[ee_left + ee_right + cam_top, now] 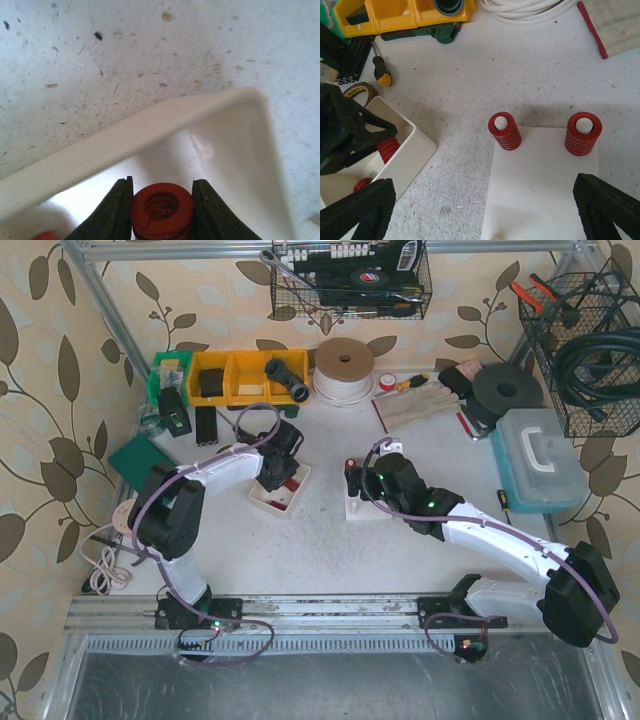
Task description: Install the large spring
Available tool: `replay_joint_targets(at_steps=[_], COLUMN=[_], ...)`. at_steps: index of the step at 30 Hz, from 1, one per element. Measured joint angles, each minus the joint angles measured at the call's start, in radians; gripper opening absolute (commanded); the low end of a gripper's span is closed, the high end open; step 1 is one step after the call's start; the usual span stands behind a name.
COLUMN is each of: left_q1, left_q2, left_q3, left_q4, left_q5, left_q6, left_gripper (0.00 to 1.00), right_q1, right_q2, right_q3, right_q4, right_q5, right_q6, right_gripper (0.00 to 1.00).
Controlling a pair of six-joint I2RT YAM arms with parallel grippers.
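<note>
My left gripper (162, 184) is shut on a large red spring (162, 210), which stands upright between the black fingers inside the white tray (150, 125). In the right wrist view the same spring (388, 148) shows in the tray (415, 145), with another red spring (364, 183) lying beside it. Two red springs (504, 131) (583, 133) sit on white pegs at the far edge of the white base plate (545, 190). Above that plate my right gripper (485, 200) hangs open and holds nothing. In the top view the left gripper (278, 472) is over the tray (262, 498), left of the right gripper (362, 485).
Yellow bins (235, 375) and a coil of white cord (345, 368) stand at the back. A screwdriver (381, 70) and a tape roll (357, 90) lie just beyond the tray. A blue case (540, 460) sits on the right.
</note>
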Motion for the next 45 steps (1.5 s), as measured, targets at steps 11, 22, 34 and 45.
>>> replay_joint_targets(at_steps=[11, 22, 34, 45], left_q1=[0.0, 0.008, 0.053, 0.066], left_q2=[-0.153, -0.283, -0.344, -0.444], left_q3=[0.0, -0.05, -0.119, -0.352], left_q4=[-0.021, -0.017, 0.036, 0.28], left_q5=[-0.029, -0.053, 0.017, 0.222], left_q6=[0.054, 0.059, 0.018, -0.177], left_gripper=[0.19, 0.17, 0.14, 0.11], right_q1=[0.0, -0.023, -0.102, -0.109], right_q2=[-0.006, 0.002, 0.105, 0.243], right_q3=[-0.013, -0.093, -0.149, -0.23], right_q4=[0.055, 0.205, 0.522, 0.869], right_q5=[-0.067, -0.222, -0.572, -0.693], right_q6=[-0.044, -0.045, 0.118, 0.367], right_gripper=[0.99, 0.97, 0.94, 0.9])
